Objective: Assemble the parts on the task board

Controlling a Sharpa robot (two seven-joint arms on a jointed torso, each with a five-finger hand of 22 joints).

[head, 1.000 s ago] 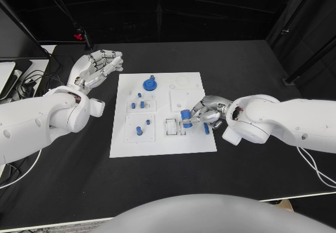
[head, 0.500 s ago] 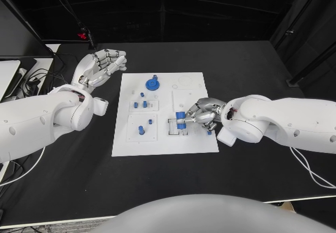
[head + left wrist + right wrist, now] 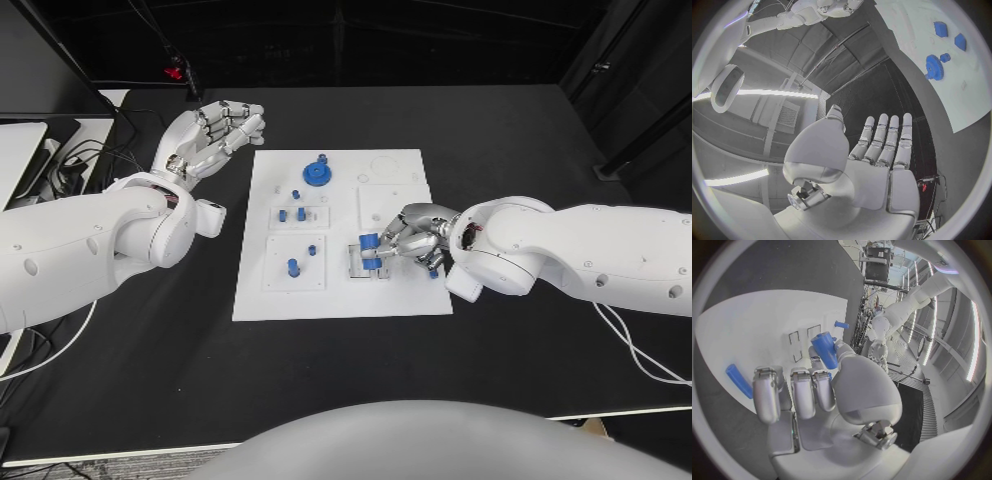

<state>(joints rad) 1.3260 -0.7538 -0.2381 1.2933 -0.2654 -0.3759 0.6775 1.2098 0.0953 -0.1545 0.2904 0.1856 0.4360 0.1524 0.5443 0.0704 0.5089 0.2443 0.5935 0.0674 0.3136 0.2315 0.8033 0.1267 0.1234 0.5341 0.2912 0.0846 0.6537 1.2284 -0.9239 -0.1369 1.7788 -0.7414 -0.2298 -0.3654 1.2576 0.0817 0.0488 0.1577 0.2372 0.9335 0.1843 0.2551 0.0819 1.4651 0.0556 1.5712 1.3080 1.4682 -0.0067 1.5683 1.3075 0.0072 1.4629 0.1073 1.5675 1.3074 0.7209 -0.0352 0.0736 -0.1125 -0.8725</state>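
The right hand (image 3: 408, 240) is pinching a small blue tube (image 3: 824, 350) over the slots near the front of the white board (image 3: 340, 300). The tube looks light, hard and smooth, so holding its sides seems best. The left hand (image 3: 209, 135) is loosely curled, holding nothing.

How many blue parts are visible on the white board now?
9: gear, four small, two more, cylinder held by right hand, rod; others may be hidden.
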